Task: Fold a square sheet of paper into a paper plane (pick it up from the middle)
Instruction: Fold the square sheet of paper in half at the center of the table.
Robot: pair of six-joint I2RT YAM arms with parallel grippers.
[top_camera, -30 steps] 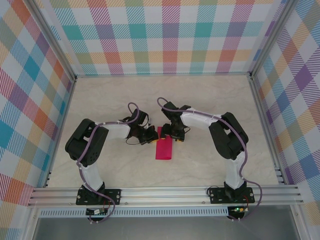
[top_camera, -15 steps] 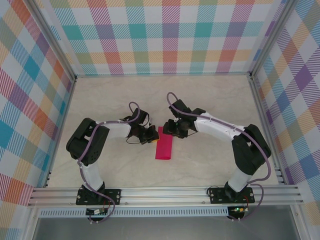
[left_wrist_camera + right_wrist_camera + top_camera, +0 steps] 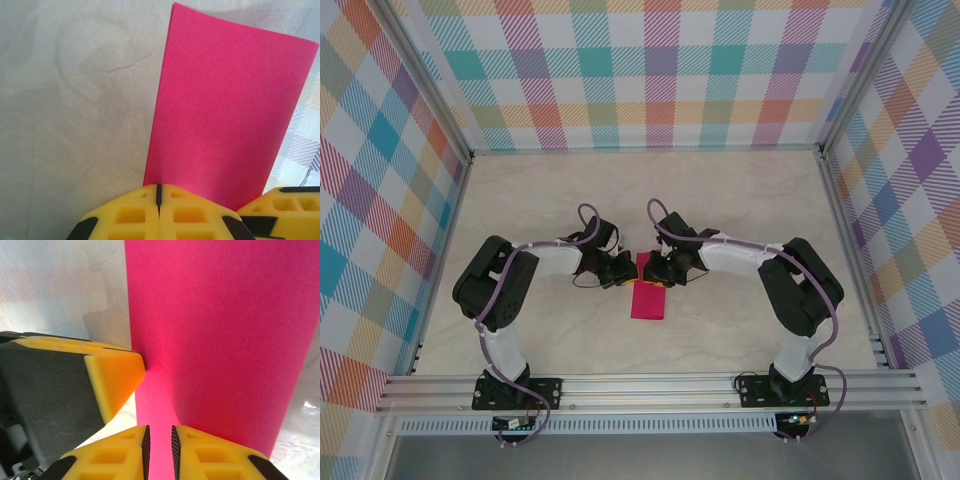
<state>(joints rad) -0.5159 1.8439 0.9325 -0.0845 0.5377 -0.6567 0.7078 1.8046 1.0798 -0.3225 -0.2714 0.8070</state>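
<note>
The square sheet of paper [image 3: 647, 302], folded to a magenta strip, lies flat on the pale, marbled bench [image 3: 740, 200] between both arms. At its left edge the left pincer [image 3: 620, 271] is pressed together. The right pincer [image 3: 663, 272] shows only a slit, and whether it nips paper is unclear. An uneven tug could skew or crumple the fold. Pastel plaid walls [image 3: 660, 80] surround the bench.
</note>
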